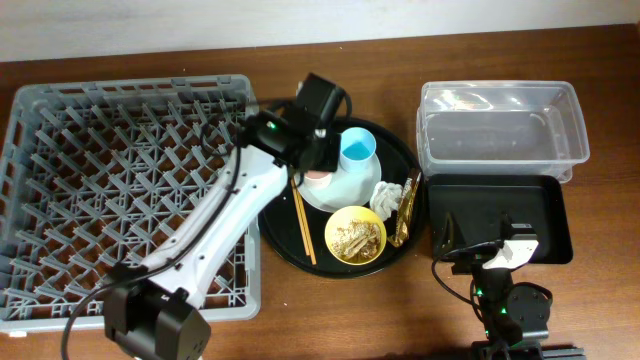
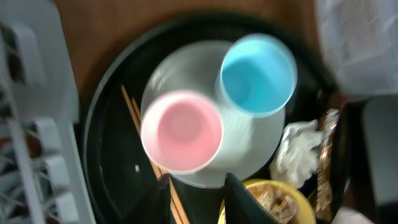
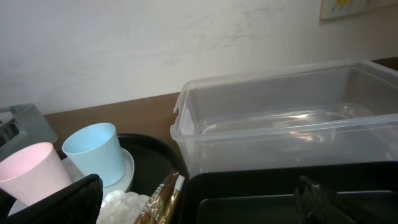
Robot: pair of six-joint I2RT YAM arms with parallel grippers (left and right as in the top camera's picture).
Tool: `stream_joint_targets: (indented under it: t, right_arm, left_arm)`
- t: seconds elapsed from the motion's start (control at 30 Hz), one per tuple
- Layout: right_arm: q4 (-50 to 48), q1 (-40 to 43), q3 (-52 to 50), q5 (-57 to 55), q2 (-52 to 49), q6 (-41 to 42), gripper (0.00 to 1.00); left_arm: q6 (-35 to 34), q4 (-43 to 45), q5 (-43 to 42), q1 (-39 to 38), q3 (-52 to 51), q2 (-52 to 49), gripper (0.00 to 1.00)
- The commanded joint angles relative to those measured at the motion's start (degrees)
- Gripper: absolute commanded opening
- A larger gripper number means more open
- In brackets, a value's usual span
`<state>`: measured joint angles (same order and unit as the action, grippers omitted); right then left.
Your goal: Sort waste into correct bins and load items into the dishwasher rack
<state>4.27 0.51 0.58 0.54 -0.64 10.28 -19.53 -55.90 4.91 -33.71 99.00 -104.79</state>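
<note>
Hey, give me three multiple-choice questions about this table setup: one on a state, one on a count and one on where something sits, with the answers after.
1. The clear tub is: A empty; B half full of water; C stacked with dishes.
2. Cups standing on the pale plate: A one; B two; C three.
3. The yellow bowl sits: A on the round black tray; B in the clear tub; C in the grey rack.
Answers: 1 A, its bare floor shows through. 2 B, the pink cup and the light-blue cup. 3 A, it lies inside the tray's rim, beside the plate.
</note>
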Motion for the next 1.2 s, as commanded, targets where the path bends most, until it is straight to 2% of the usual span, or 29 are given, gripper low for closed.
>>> stream_joint_targets:
  t: [0.0,0.1,0.2,0.33,0.37,0.4,0.47,1.17]
  right_arm:
    - [0.3,0.3,-0.3,0.3,0.3,-0.4,0.99]
    - [0.3,0.3,-0.3,0.3,0.3,-0.4,0.99]
    - [0.3,0.3,-0.3,0.3,0.3,-0.4,0.99]
    - [0.2,0.3,-0.3,0.3,0.3,-0.4,0.99]
    - [0.3,0.3,-0.3,0.3,0.3,-0.4,0.99]
    - [0.3,0.3,-0.3,0.3,0.3,-0.4,0.99]
    - [0.3,0.3,-0.3,0.3,0.3,-0.4,0.99]
    - [0.3,0.3,-0.3,0.3,0.3,-0.4,0.99]
  left_arm:
    - [5.6,1.7,-0.2,0.6,3.4,0.1,0.17]
    - [5.5,-0.3,-0.2,-0.1,2.4,-0.7,0.21]
    - [5.5,-0.7,-4.8,-0.6,1.1,-1.9,0.23]
    - [5.5,-3.6,-4.9,-0.8,1.0,-4.2,0.36]
    - [5.5,-4.1,-4.6,-0.7,0.9,-4.7,0.42]
    - [5.5,-4.7,-4.3,-0.7,0.9,-4.9,0.54]
    - [5.5,-5.9,-3.8,-0.7,0.9,-5.3,0.99]
    - [5.5,-6.8,-3.8,-0.7,0.9,-5.5,0.99]
